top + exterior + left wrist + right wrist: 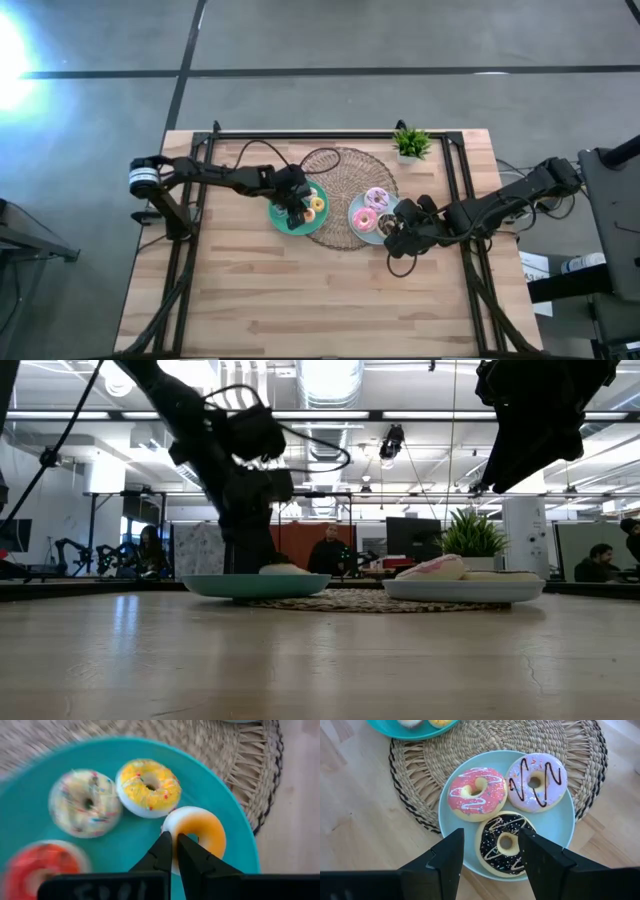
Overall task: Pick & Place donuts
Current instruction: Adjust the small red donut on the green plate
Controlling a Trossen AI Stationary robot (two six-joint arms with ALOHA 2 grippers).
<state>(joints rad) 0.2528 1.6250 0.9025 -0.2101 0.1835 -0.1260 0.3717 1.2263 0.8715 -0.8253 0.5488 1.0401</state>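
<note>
High view gives you a light wooden table [300, 300] on a grey floor, with a round woven mat [340, 190] at its middle and a small potted plant [411, 143] near the far edge. Low view shows you an open workspace behind the table, with ceiling lights, monitors, and several people seated or standing in the distance.

Two plates sit on the mat. Your teal plate [30, 825] lies on the left side and carries four small donuts: a yellow-iced one [148, 787], a pale sprinkled one [85, 802], a red one [42, 865] and an orange one [197, 830]. Your light-blue plate [560, 832] lies on the right side and carries three larger donuts: pink [476, 793], lilac with dark zigzag icing [537, 781], and chocolate-brown [505, 842].

Your left gripper [173, 851] is down over the teal plate, fingers closed almost together, their tips at the near rim of the orange donut; whether they pinch it cannot be told. Your right gripper [490, 851] hangs above the light-blue plate with fingers partly open, holding nothing; the chocolate-brown donut lies between and just beyond its fingertips, with the pink and lilac donuts farther off.
</note>
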